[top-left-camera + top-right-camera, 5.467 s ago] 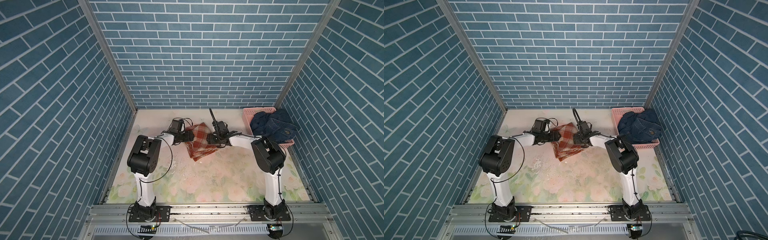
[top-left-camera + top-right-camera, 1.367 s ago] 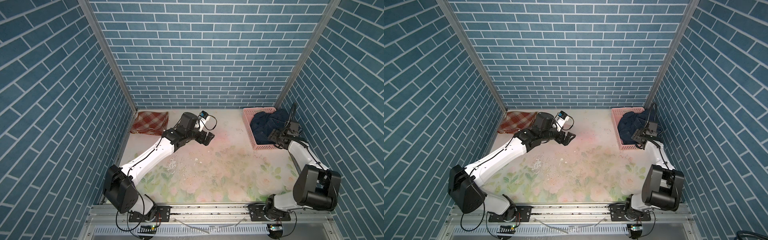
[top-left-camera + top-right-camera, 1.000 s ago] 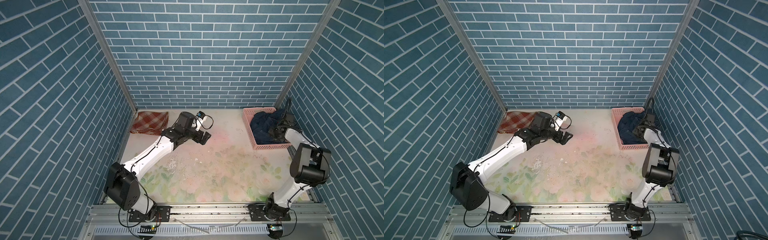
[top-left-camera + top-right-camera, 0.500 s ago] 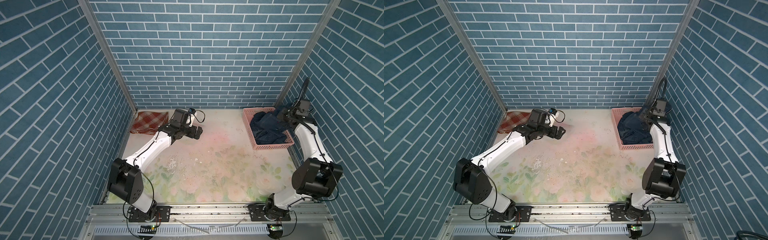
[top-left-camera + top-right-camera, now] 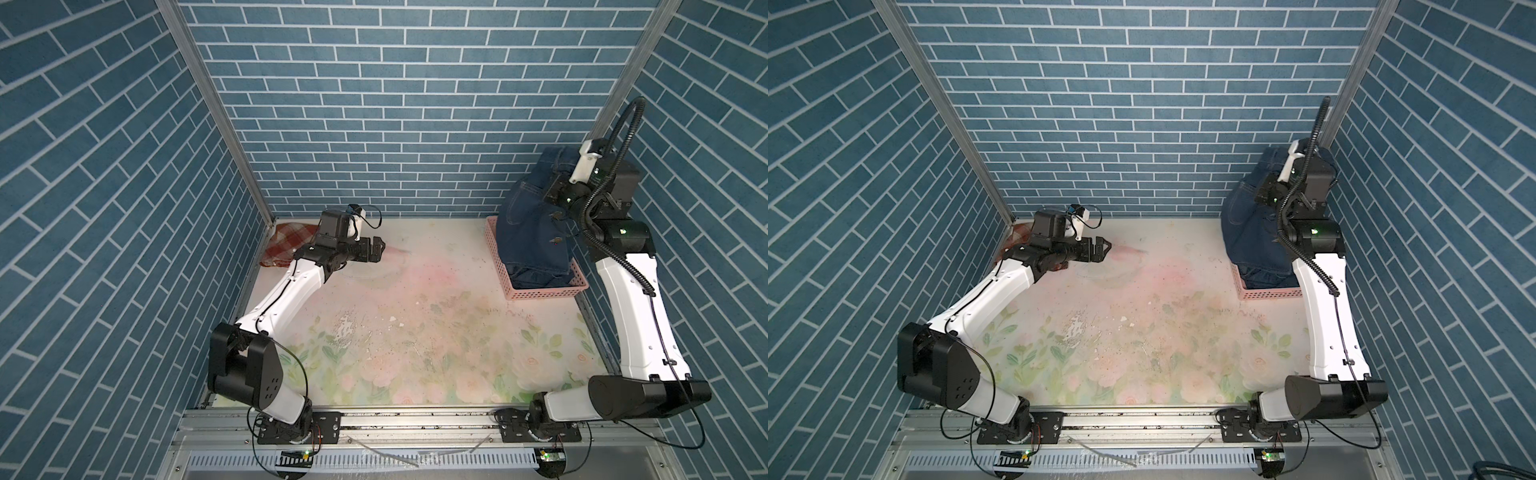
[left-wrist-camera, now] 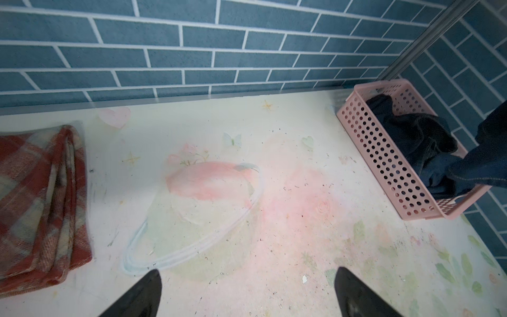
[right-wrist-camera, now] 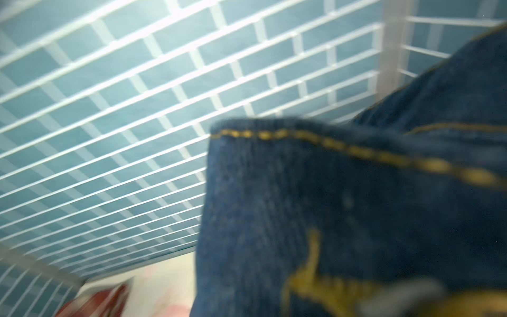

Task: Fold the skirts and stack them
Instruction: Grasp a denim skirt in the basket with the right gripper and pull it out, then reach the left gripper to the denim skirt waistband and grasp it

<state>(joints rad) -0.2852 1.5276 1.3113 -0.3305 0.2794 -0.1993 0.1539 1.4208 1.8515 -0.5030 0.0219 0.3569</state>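
Note:
The rust-red plaid skirt (image 5: pixel 286 246) (image 5: pixel 1016 235) (image 6: pixel 41 203) lies folded in the back left corner of the table. Just to its right my left gripper (image 5: pixel 377 249) (image 5: pixel 1103 248) (image 6: pixel 247 291) hovers well above bare table, open and empty. High at the back right my right gripper (image 5: pixel 555 189) (image 5: pixel 1268 192) is shut on a dark blue denim skirt (image 5: pixel 530 224) (image 5: pixel 1252 226) (image 7: pixel 356 205), which hangs down over the basket. The cloth covers that gripper's jaws in the right wrist view. The denim skirt's lower part lies crumpled inside the basket.
The pink perforated basket (image 5: pixel 540 293) (image 5: pixel 1268 295) (image 6: pixel 384 164) stands at the back right against the side wall. Blue brick walls close in the back and both sides. The floral table mat (image 5: pixel 415 332) stretches between the two arms.
My right gripper shut on the denim skirt in the basket and lifted it high. The left arm drew back toward the plaid skirt, gripper still open.

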